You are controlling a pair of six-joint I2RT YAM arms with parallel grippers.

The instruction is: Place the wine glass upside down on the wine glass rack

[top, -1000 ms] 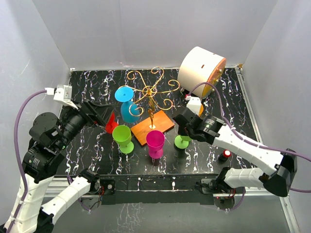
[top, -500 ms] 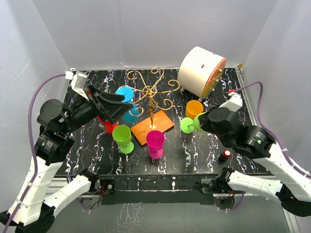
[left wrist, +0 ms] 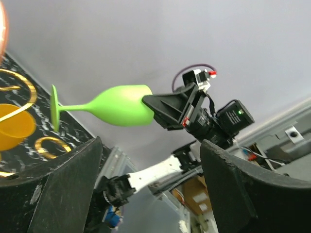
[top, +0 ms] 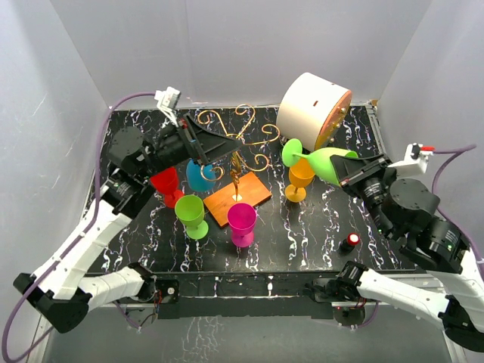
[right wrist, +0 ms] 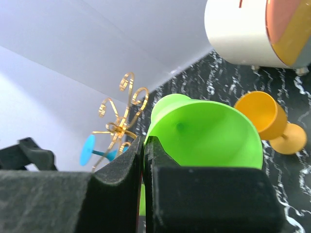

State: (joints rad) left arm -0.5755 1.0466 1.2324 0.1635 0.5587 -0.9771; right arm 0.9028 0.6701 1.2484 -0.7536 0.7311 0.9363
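Green wine glass [top: 327, 162] lies roughly horizontal, foot toward the rack [top: 237, 195].

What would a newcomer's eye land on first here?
The lime glass, held sideways aloft at right by the right claw shut on its rim, foot toward the gold rack mid-table. Then the open left claw high beside the rack, and the big white cylinder at back right.

Left pincer [top: 225, 147] gapes wide, held high; right pincer [top: 348, 174] pinched tight.
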